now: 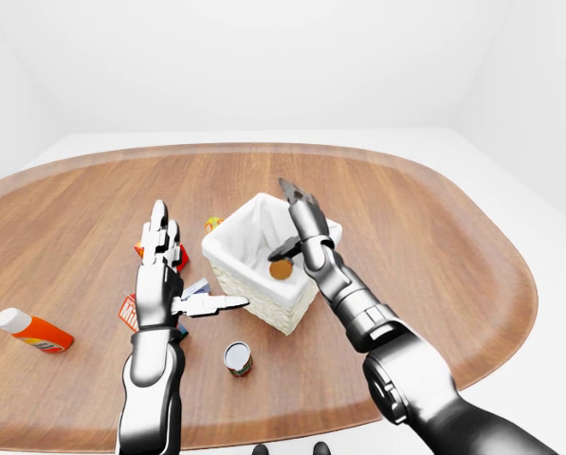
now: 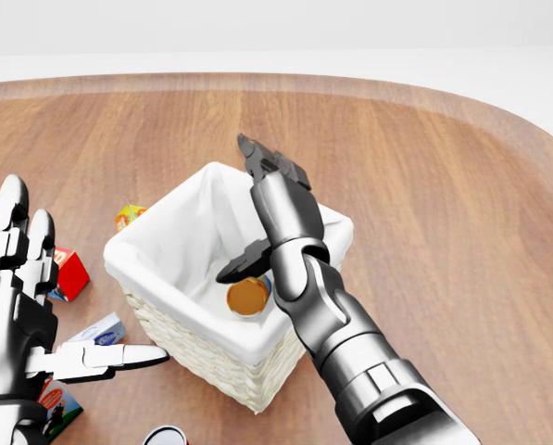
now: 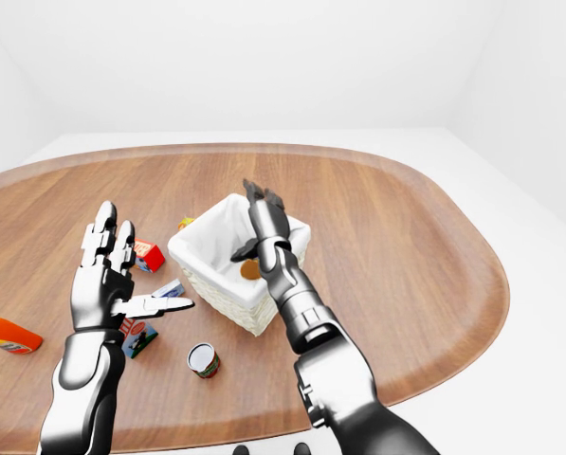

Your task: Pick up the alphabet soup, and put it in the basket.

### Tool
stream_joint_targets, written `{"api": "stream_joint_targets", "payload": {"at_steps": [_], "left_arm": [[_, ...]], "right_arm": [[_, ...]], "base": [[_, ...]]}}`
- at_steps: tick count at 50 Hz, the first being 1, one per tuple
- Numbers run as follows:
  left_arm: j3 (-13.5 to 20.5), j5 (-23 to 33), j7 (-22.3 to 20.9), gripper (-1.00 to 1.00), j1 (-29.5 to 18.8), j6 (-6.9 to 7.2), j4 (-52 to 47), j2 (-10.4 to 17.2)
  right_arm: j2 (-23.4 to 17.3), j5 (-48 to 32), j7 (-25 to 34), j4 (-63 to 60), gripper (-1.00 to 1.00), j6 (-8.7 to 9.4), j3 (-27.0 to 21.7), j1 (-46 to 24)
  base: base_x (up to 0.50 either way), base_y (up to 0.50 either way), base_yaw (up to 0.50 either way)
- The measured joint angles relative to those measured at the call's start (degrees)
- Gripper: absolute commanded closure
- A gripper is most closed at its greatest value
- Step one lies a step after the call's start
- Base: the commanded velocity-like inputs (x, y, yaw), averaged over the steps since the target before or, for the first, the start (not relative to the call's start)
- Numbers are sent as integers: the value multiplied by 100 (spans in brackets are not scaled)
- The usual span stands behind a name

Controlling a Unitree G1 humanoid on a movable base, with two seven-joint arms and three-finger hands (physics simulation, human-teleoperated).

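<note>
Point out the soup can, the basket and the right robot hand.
soup can [image 2: 248, 297], head view, its round end.
basket [image 2: 202, 357], head view, woven side wall.
right robot hand [image 2: 274, 199], head view, back of the open hand.

Glossy silver-grey segmented arms, dark-jointed three-finger robot hand [image 2: 274, 199]
</note>
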Motion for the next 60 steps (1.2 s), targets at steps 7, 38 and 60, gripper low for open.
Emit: {"api": "stream_joint_targets", "payload": {"at_steps": [7, 38, 60], "left_arm": [[-4, 2, -1, -100, -1, 5, -1, -1], [-1, 1, -8, -100, -11, -50, 83, 4], [-13, 11, -1, -100, -15, -44, 88, 4]], "right_arm": [[-13, -17, -62, 93, -100, 0, -14, -39], [-65, 58, -386, -73, -100, 0, -83, -124], [-169, 534, -243, -1796, -100, 25, -182, -4]], "base": [[0, 0, 0], [0, 0, 0], [0, 0, 0]]}}
